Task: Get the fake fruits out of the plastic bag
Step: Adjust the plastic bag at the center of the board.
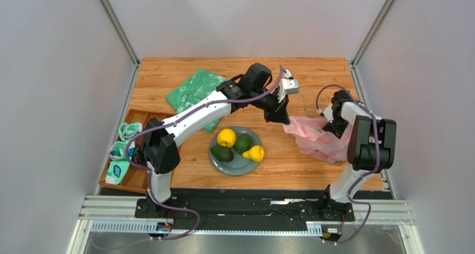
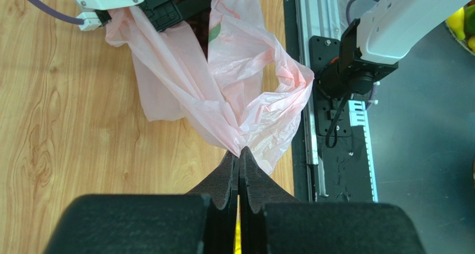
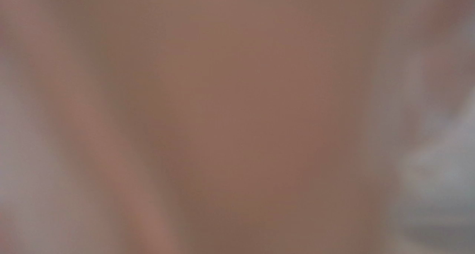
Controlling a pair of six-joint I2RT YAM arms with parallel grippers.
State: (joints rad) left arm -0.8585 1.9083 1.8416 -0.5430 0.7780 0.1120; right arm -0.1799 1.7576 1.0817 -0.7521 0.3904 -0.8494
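Top view: the left gripper [image 1: 281, 118] reaches past a round grey plate [image 1: 241, 167] to the left end of a thin translucent pink plastic bag [image 1: 315, 143]. The bag lies crumpled on the right side of the wooden table [image 1: 312, 76]. The right gripper [image 1: 333, 126] is sunk in its far end, with the fingers hidden by film. On the plate, well apart from the bag, are a round yellow-orange citrus [image 1: 226, 137], a dark green avocado-like fruit [image 1: 243, 142], a second avocado-like fruit [image 1: 222, 153] and a small lumpy yellow fruit [image 1: 255, 153]. A flat green patterned bag [image 1: 192, 89] lies far left. Left wrist view adds what the top view cannot resolve: the left gripper [image 2: 240, 154] has its black jaws pressed together on a bunched fold of the pink plastic bag [image 2: 223, 87]. The film fans away from the tips toward the right gripper [image 2: 178, 11], whose black body meets the bag's far edge; whether it is parted or clamped I cannot tell. No contents show through the film. Right wrist view: only a pinkish-brown blur fills the frame, nothing resolved
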